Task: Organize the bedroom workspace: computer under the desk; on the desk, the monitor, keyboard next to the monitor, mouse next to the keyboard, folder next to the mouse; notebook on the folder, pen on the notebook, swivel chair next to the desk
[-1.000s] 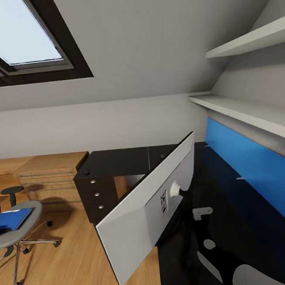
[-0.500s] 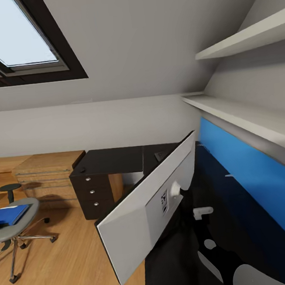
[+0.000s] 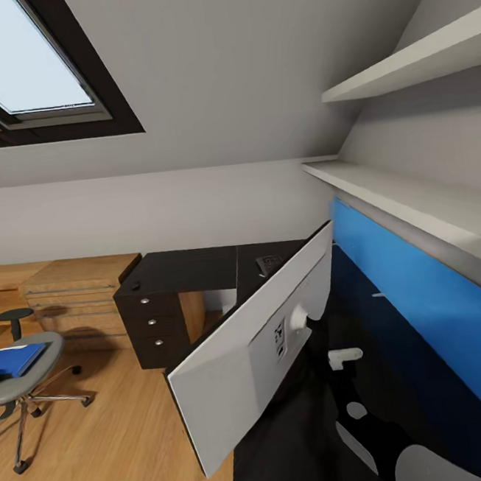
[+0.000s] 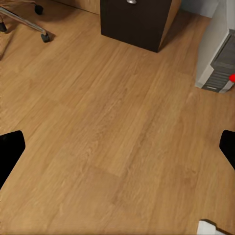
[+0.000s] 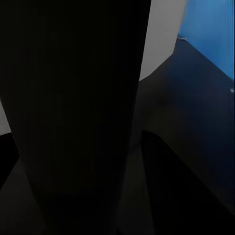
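From the head camera, the monitor is held up off the black desk, and we see its pale back. It is tilted, with its far end up at 1 o'clock. A blue panel runs along the desk at 3 o'clock. A small keyboard peeks out just past the monitor's top end. A tiny dark mouse sits on the desk's corner over the drawers. At 9 o'clock the swivel chair stands on the wood floor, well apart from the desk, with the blue folder on its seat.

The left wrist camera looks down at the floor. The left gripper is spread wide with nothing in it. The grey computer is at 2 o'clock.

The right wrist camera is mostly dark, with some blue panel at 1 o'clock. The right gripper holds the monitor.
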